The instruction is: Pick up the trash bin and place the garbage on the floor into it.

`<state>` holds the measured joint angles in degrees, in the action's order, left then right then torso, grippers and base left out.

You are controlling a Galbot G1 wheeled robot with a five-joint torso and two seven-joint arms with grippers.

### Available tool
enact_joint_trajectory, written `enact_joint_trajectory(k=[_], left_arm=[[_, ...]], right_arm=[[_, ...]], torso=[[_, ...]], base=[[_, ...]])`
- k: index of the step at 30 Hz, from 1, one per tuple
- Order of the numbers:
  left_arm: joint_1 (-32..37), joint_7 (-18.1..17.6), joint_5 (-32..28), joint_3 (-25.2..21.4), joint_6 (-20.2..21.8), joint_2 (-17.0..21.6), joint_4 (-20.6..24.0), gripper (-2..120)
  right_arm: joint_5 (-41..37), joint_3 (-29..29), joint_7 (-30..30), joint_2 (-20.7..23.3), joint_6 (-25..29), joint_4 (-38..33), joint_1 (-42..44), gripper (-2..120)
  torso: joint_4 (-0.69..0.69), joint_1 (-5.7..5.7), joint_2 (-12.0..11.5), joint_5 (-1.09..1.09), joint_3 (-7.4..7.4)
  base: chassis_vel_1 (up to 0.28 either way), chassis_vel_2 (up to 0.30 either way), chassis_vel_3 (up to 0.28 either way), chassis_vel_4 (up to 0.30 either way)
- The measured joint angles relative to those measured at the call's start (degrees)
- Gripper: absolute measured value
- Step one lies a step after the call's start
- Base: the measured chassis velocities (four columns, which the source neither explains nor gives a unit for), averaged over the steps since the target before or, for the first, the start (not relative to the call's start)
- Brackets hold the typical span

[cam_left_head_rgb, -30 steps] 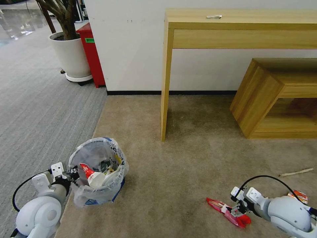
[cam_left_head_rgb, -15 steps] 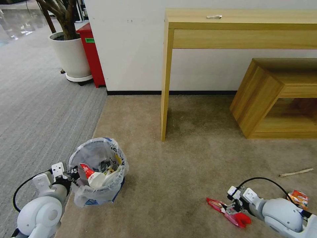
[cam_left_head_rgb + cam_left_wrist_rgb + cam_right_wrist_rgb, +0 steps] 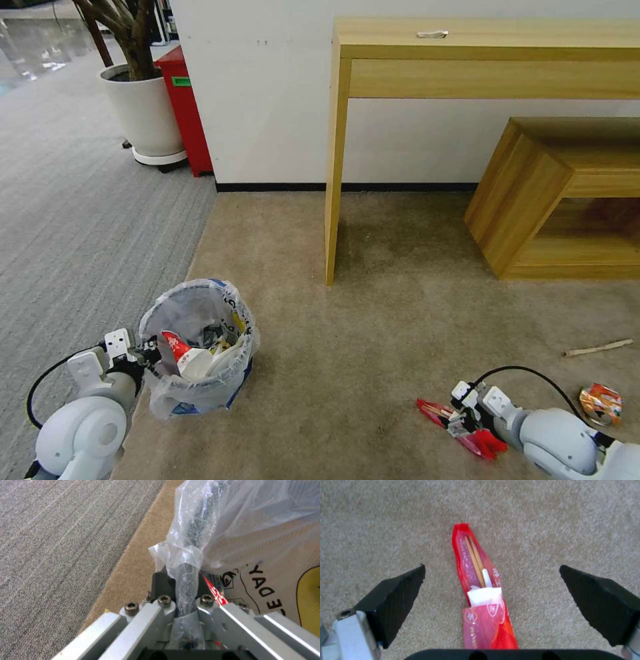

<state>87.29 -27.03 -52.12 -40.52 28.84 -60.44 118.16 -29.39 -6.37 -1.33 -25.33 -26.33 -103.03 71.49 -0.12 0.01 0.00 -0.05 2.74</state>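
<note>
Lower and further toward the near edge of the head view than a second ago, the right gripper (image 3: 461, 419) now sits right over the red wrapper (image 3: 460, 427), and the arm's white forearm has slid back with it, leaving the crushed orange can (image 3: 601, 403) fully uncovered beside it. In the right wrist view the gripper (image 3: 493, 597) has its two dark pads spread wide, one on each side of the red wrapper (image 3: 483, 597), touching neither it nor, as far as can be seen, the carpet; chopsticks and a white paper slip show through the wrapper's clear film. The left gripper (image 3: 143, 352) is where it was, low at the robot's left, clamped on the rim of the trash bin (image 3: 200, 347); the left wrist view shows the bag-wrapped rim (image 3: 186, 580) pinched between the metal fingers. The bin stands on the beige carpet close to its border with the grey carpet, already holding cups and wrappers. Open carpet lies between bin and wrapper. A wooden stick (image 3: 598, 347) lies farther right, well apart from the can. The desk leg (image 3: 335, 173) and low wooden shelf (image 3: 533, 193) stand beyond, near the wall
</note>
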Motion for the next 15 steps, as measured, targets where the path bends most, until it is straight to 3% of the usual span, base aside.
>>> enact_joint_trajectory(k=[15], left_arm=[[-0.38,-0.02,-0.19,-0.08,-0.05,-0.20,-0.37,0]], right_arm=[[0.74,-0.62,-0.49,-0.55,1.79,2.99,0.42,98]], torso=[[0.00,0.00,0.00,0.00,0.00]], base=[[0.000,0.000,0.000,0.000]])
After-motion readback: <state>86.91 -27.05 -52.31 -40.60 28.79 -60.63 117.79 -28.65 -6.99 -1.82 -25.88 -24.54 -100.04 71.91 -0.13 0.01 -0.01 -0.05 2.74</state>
